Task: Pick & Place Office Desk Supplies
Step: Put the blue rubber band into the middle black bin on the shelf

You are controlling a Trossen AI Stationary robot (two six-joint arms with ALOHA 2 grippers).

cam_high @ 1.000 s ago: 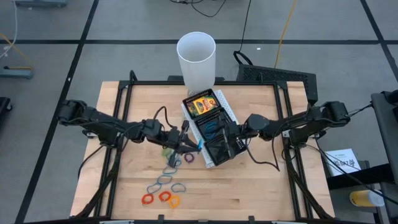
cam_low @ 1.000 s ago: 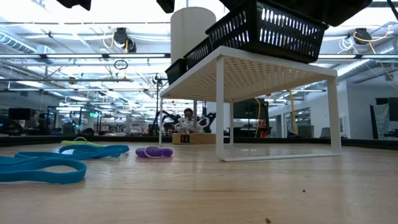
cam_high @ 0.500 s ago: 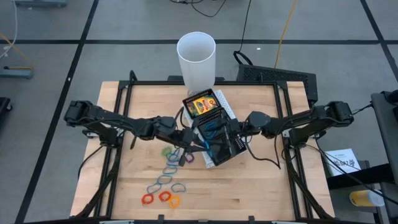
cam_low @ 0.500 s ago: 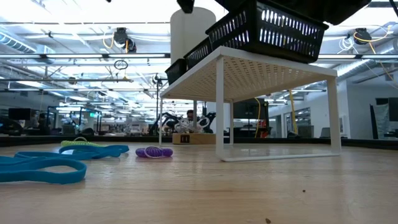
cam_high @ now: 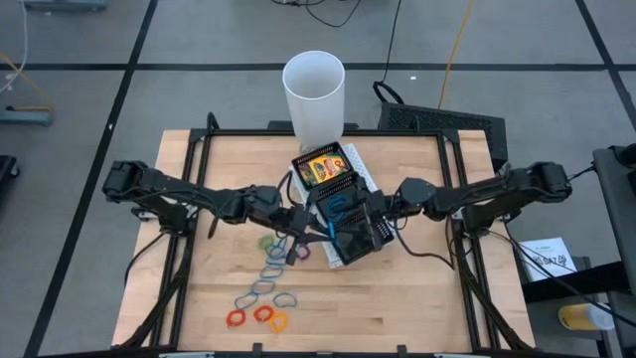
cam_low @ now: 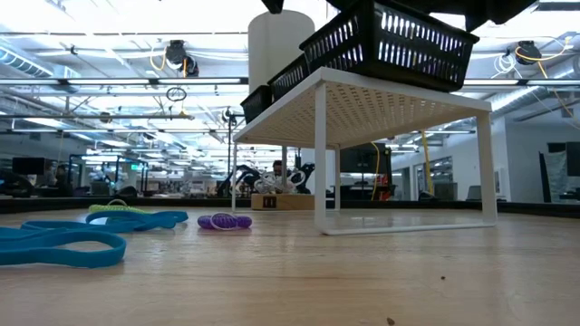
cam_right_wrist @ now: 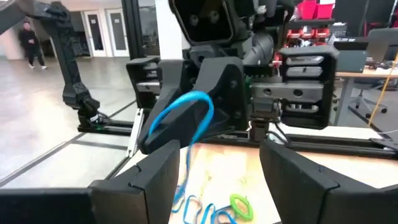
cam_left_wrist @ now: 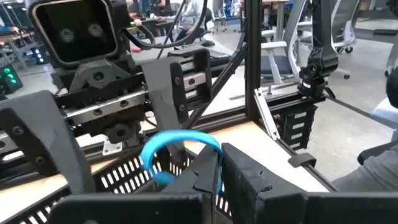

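Note:
My left gripper is shut on a blue rubber band at the left edge of the black mesh tray, which stands on a white riser shelf. My right gripper hovers open over the tray, facing the left one with the band between them. Yellow-and-green crayon boxes lie in the tray's far compartment and blue bands in the middle one. Several loose bands lie flat on the table: green, purple, blue, red, orange. My left gripper pinches a short stretch of the blue band's loop between its two fingertips. It comes nearly level from the table's left. The rest of the loop stands out beyond the fingertips, lifted clear of the table, above the tray's mesh.
A tall white cup stands at the table's far edge behind the tray. The riser's legs stand on the table at centre right. Bare wood lies along the near edge and toward the left and right edges.
My left gripper has moved a little toward the table's right, closer to the tray, carrying the blue band with it. The loose bands on the table have kept their places.

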